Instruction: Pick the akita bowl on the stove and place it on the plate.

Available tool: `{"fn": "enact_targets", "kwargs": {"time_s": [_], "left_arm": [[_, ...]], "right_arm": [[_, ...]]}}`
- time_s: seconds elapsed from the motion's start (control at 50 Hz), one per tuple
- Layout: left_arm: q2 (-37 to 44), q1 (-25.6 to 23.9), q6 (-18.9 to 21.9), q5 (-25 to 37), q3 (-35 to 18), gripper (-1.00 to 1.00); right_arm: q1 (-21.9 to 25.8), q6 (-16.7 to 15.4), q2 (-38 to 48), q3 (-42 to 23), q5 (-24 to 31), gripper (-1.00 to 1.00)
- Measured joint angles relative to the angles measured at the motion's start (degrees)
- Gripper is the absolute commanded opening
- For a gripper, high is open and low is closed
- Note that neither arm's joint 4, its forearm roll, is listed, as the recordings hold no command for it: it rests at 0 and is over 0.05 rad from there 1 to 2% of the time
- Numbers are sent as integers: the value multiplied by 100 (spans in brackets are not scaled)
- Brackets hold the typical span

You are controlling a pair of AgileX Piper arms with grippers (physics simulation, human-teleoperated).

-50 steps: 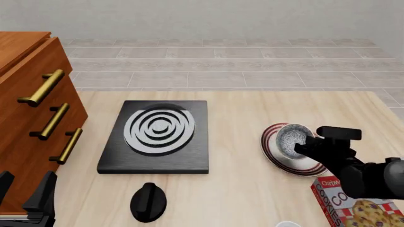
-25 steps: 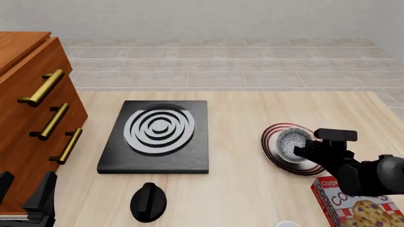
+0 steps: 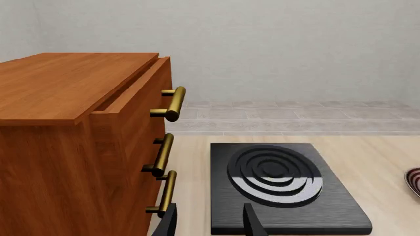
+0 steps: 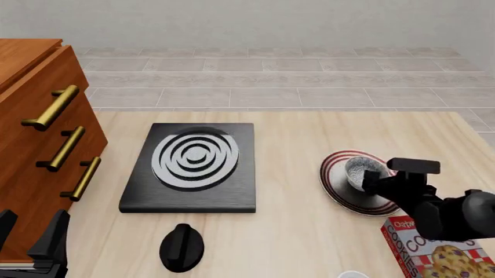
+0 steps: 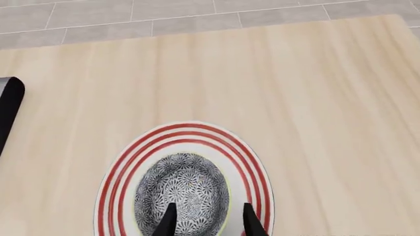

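Observation:
The akita bowl point(image 4: 358, 171) point(image 5: 184, 189), speckled grey-white inside, sits upright on the red-striped plate point(image 4: 332, 180) point(image 5: 255, 169) at the right of the table. My right gripper point(image 4: 374, 181) point(image 5: 208, 223) is low over the bowl's near edge. It is open, with one finger inside the bowl and the other outside its rim. The black stove point(image 4: 193, 191) point(image 3: 331, 196) with silver rings lies bare at centre left. My left gripper point(image 4: 31, 237) point(image 3: 210, 223) stays open at the front left corner, holding nothing.
A wooden drawer cabinet point(image 4: 35, 145) point(image 3: 72, 123) with brass handles fills the left side. A black round knob point(image 4: 182, 246) lies in front of the stove. A cookie box point(image 4: 433, 252) stands at the front right, beside my right arm.
My right gripper lowered the bowl from above the plate down onto it. The bowl now rests in the plate's middle. The left arm has not moved.

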Motion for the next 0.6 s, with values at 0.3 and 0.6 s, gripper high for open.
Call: {"fn": "enact_targets", "kwargs": {"time_s": [0.3,0.6], "left_arm": [[0,0,0,0,0,100],[0,0,0,0,0,100]], "right_arm": [[-115,8,-285,111,-19,100],[-98,14,-789,282,30,100]]}}
